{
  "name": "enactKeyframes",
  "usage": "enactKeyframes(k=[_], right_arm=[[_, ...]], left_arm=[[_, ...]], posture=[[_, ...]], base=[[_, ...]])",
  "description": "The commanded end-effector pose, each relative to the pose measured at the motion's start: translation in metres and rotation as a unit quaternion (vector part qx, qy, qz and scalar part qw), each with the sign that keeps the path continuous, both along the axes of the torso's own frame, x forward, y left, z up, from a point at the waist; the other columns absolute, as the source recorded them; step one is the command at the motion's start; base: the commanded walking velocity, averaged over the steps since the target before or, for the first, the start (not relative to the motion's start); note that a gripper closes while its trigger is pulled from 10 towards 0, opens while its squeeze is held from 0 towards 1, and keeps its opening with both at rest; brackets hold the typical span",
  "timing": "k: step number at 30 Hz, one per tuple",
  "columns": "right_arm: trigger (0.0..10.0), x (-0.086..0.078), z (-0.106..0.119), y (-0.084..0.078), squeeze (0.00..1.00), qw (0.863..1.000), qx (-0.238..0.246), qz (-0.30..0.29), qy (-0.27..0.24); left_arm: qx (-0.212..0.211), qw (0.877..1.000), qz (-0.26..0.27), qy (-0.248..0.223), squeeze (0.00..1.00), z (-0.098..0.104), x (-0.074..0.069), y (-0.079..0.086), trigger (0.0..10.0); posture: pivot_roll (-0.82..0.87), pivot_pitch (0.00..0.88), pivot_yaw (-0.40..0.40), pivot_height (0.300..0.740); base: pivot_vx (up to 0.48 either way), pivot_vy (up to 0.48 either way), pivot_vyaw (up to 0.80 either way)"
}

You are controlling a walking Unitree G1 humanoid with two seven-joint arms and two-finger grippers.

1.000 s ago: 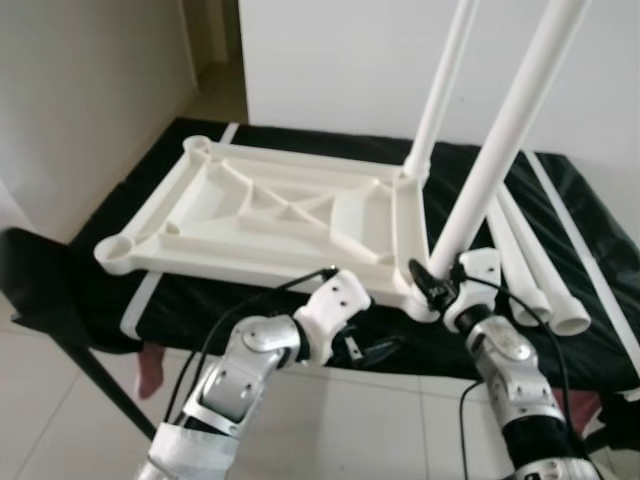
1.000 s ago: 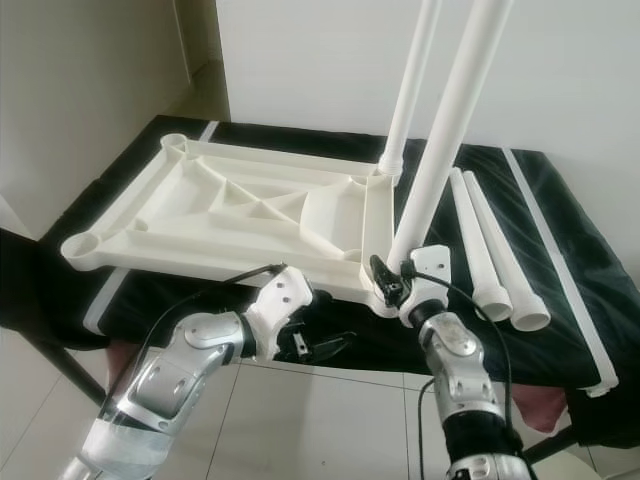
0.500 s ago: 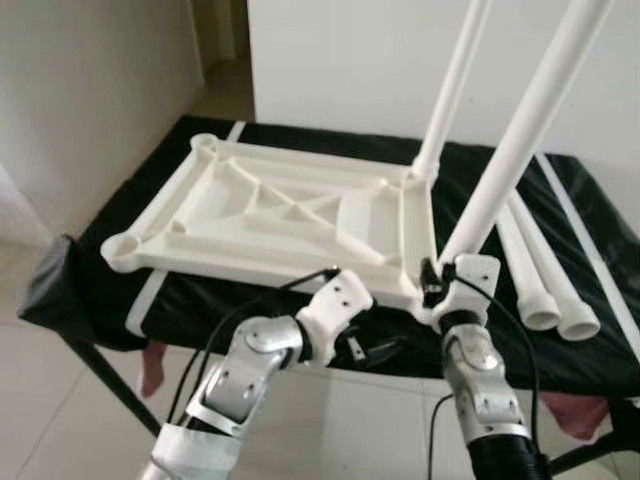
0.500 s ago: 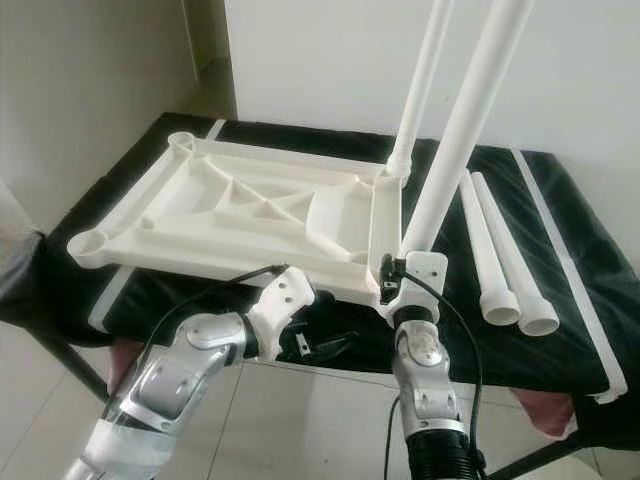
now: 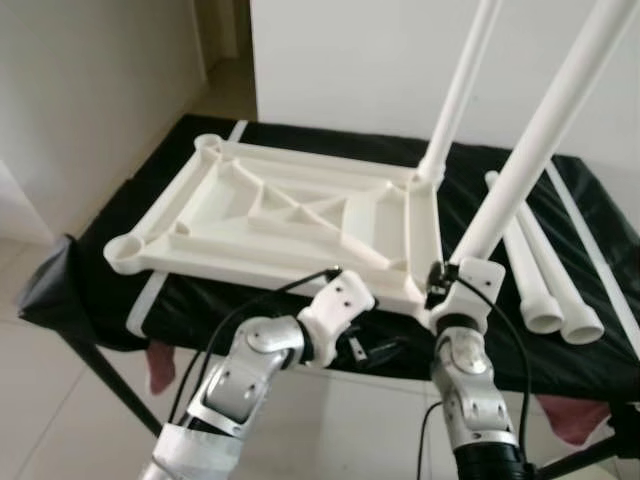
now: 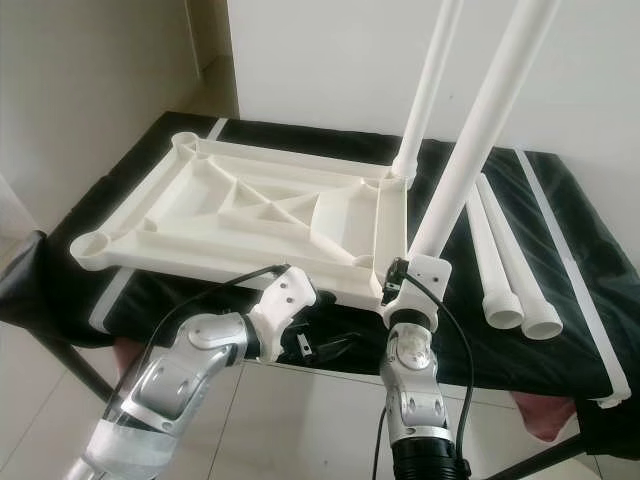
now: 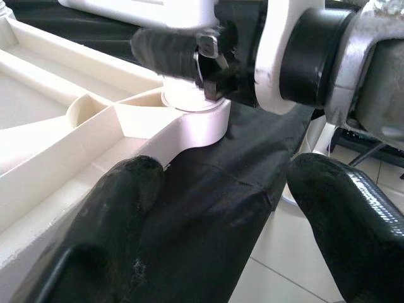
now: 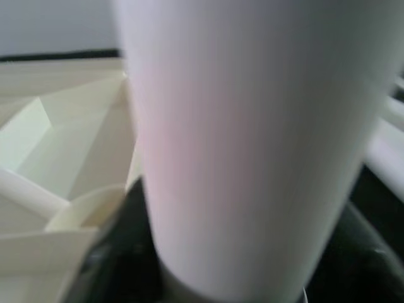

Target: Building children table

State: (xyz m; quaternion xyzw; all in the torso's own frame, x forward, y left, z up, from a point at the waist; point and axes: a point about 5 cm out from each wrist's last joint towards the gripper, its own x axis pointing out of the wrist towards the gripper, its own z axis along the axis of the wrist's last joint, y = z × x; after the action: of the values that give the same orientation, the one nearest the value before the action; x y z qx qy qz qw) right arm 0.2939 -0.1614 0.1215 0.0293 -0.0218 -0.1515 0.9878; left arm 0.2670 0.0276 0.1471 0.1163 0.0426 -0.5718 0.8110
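A white plastic tabletop lies upside down on a black-covered surface. One white leg stands in its far right corner. A second leg rises at a slant from the near right corner socket. My right gripper is shut on this leg's base, and the leg shows close up between its fingers. My left gripper hangs open just above the surface near its front edge, and its fingers point at that same corner. Two loose legs lie side by side at the right.
The black surface has white stripes and ends close in front of me. A dark cloth-covered object stands at the left. A white wall lies behind, with tiled floor below.
My right forearm has swung in from the right and now stands nearly upright under the leg base. The camera has shifted a little. The left arm has stayed put.
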Motion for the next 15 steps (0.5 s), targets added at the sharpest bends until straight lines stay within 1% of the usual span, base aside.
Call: enactKeyframes(k=[1, 9, 15], right_arm=[[10.0, -0.0081, -0.0199, -0.0068, 1.00, 0.999, 0.007, -0.017, 0.046], [10.0, -0.0075, -0.0178, -0.0082, 1.00, 0.999, 0.010, 0.001, 0.031], [10.0, -0.0061, -0.0174, -0.0108, 1.00, 0.999, 0.014, 0.030, 0.030]], left_arm=[[0.006, 0.999, 0.036, -0.008, 0.00, -0.0015, 0.0031, 0.0014, 10.0], [0.006, 0.999, 0.038, -0.007, 0.00, -0.0029, 0.0020, 0.0013, 10.0], [0.005, 0.999, 0.039, -0.006, 0.00, -0.0027, 0.0022, 0.0013, 10.0]], posture=[[0.00, 0.000, -0.023, 0.740], [0.01, 0.000, -0.025, 0.740], [0.01, 0.000, -0.028, 0.740]], base=[[0.000, 0.000, 0.00], [0.000, 0.000, 0.00], [0.000, 0.000, 0.00]])
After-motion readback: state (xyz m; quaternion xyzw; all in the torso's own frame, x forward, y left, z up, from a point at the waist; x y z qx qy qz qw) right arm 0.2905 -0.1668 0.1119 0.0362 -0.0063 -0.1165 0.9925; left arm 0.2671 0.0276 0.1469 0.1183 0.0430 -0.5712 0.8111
